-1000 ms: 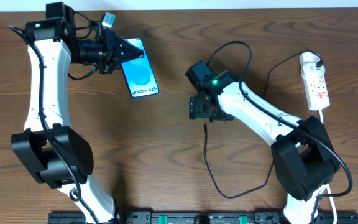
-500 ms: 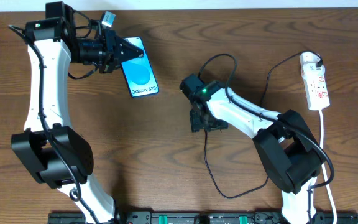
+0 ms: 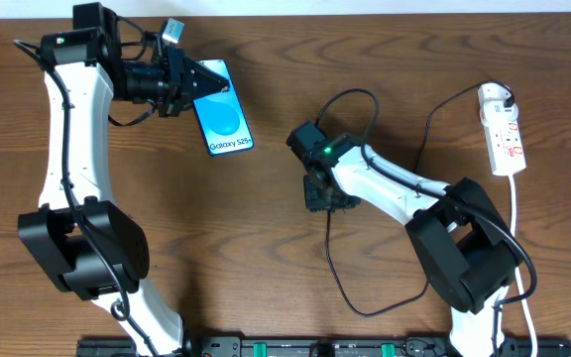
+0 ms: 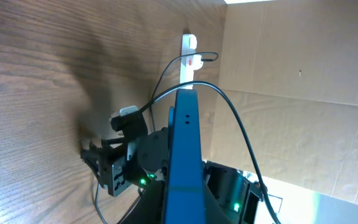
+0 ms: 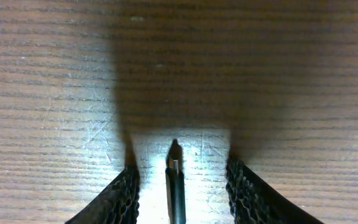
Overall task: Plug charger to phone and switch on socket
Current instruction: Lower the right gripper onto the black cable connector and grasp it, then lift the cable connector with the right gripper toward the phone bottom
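Observation:
The phone (image 3: 226, 117) lies at the back left with its blue screen lit; in the left wrist view it shows edge-on as a blue strip (image 4: 184, 149). My left gripper (image 3: 204, 81) is shut on its upper end. The charger, a thin black cable (image 3: 337, 278), loops across the table's middle, and its plug tip (image 5: 174, 177) lies flat on the wood. My right gripper (image 3: 327, 192) is low over the tip, one finger (image 5: 120, 196) on each side with a gap on both sides. The white socket (image 3: 502, 129) lies at the far right, also seen in the left wrist view (image 4: 189, 53).
A thick white cord (image 3: 519, 228) runs from the socket toward the table's front right. A black rail (image 3: 315, 347) lines the front edge. Brown cardboard walls (image 4: 291, 93) stand beyond the table.
The right arm has swung in and brought its gripper down over the plug tip, and its fingers have narrowed. The left arm and the phone have not moved.

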Controlling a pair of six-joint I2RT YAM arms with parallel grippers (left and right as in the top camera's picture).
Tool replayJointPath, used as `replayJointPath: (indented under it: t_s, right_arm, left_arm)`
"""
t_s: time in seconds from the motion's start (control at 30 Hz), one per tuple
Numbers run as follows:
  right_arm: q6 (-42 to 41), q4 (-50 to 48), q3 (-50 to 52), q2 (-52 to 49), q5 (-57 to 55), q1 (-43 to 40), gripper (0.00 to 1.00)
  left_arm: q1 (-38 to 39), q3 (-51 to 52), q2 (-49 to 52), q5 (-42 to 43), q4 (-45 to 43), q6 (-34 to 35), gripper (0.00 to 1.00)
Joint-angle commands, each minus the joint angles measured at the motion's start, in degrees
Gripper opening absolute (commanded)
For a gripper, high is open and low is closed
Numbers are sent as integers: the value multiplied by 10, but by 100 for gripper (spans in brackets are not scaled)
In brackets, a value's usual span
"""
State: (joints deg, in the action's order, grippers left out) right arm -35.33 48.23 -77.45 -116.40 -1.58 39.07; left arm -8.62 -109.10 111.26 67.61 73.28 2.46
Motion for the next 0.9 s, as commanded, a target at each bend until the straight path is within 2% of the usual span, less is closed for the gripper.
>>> replayJointPath:
  t_s: [0.0,0.1,0.3,0.37,0.47,0.73,0.87]
  right_arm:
    - [-9,8,41,-16,-19,7,44]
    - [-11,7,52,-16,-19,7,41]
    - [-10,7,55,-16,-19,7,19]
    - [-10,7,55,-16,-19,7,16]
    - [-10,7,55,-16,-19,7,1]
    - [-8,14,38,-16,-18,-2,1]
    - [53,46,-30,-16,42,-29,1]
  left_arm:
    - [-4,-5,-4,23,2,-12,8]
    - [-4,-5,-4,23,2,-12,7]
    - [-4,-5,-4,23,2,-12,7]
    - [-4,-5,-4,22,2,-12,7]
    - [-4,-5,-4,22,2,-12,7]
    - [-4,-5,-4,22,2,-12,7]
    - [-4,-5,-4,22,1,-12,7]
